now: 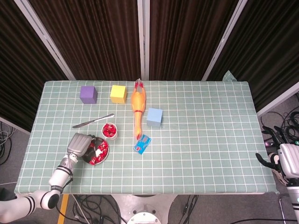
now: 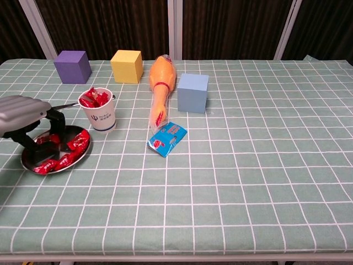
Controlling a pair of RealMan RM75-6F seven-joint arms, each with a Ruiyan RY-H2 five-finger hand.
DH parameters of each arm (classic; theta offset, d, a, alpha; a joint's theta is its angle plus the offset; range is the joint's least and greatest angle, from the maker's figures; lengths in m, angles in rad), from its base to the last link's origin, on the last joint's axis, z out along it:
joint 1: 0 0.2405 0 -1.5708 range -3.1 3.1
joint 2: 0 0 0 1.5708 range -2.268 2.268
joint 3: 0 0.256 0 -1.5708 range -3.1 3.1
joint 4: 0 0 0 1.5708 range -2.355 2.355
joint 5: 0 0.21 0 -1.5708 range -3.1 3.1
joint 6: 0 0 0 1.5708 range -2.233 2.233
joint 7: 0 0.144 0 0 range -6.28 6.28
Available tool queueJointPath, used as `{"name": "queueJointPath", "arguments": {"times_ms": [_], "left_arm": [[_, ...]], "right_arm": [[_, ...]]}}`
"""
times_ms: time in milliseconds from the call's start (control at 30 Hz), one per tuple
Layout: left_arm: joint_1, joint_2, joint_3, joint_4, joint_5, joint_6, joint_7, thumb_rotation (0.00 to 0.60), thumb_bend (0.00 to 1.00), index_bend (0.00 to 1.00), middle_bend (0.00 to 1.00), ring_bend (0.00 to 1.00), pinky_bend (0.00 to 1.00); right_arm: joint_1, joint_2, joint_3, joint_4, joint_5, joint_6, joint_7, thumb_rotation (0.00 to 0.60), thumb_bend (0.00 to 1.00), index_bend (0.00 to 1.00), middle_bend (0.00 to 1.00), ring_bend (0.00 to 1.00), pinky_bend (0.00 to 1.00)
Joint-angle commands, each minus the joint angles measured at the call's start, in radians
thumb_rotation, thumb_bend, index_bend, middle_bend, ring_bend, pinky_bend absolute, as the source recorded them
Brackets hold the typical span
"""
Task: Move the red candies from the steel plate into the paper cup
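The steel plate lies near the table's front left with several red candies in it. My left hand hangs over the plate's left half. Its dark fingers reach down into the plate, spread apart on either side of one candy, with no grip that I can see. The head view shows the same hand covering the left part of the plate. Just behind the plate stands the white paper cup, with red candies inside. My right hand hangs off the table's right edge, fingers spread and empty.
A table knife lies behind the cup. A purple cube, a yellow cube, an orange rubber chicken and a light-blue cube stand further back. A blue packet lies right of the cup.
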Motion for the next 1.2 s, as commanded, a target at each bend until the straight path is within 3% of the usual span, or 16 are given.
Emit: {"name": "queueJointPath", "arguments": {"times_ms": [33,333,533,667,900,1200], "left_arm": [[0.004,-0.008,0.003,0.013,0.007,0.007,-0.001,0.6,0.38,0.54,0.57,0.88,1.0],[0.014,-0.018,0.007,0.046,0.028,0.016,-0.018,0.6,0.4,0.64,0.71,0.89,1.0],[0.025,0.01,-0.003,0.012,0.055,0.048,-0.064,0.6,0.42,0.67,0.74,0.9,1.0],[0.019,0.063,-0.034,-0.069,0.079,0.079,-0.099,0.6,0.42,0.67,0.74,0.9,1.0],[-0.049,0.146,-0.132,-0.2,0.08,0.072,-0.12,0.6,0.42,0.67,0.73,0.9,1.0],[-0.154,0.103,-0.174,-0.198,0.026,-0.021,-0.06,0.6,0.41,0.67,0.72,0.9,1.0]], "right_arm": [[0.0,0.0,0.0,-0.001,-0.001,0.0,-0.001,0.6,0.2,0.12,0.24,0.07,0.43],[-0.002,0.005,0.0,-0.011,-0.004,0.006,-0.008,0.6,0.2,0.12,0.24,0.07,0.43],[-0.004,0.005,-0.001,-0.011,-0.006,0.01,-0.006,0.6,0.19,0.12,0.24,0.07,0.43],[-0.004,0.003,-0.002,-0.007,-0.007,0.009,-0.001,0.6,0.19,0.12,0.24,0.07,0.43],[-0.004,0.0,-0.002,0.002,-0.006,0.007,0.008,0.6,0.19,0.12,0.24,0.07,0.43],[-0.005,-0.003,-0.001,0.014,0.003,0.002,0.017,0.6,0.2,0.12,0.24,0.07,0.43]]}}
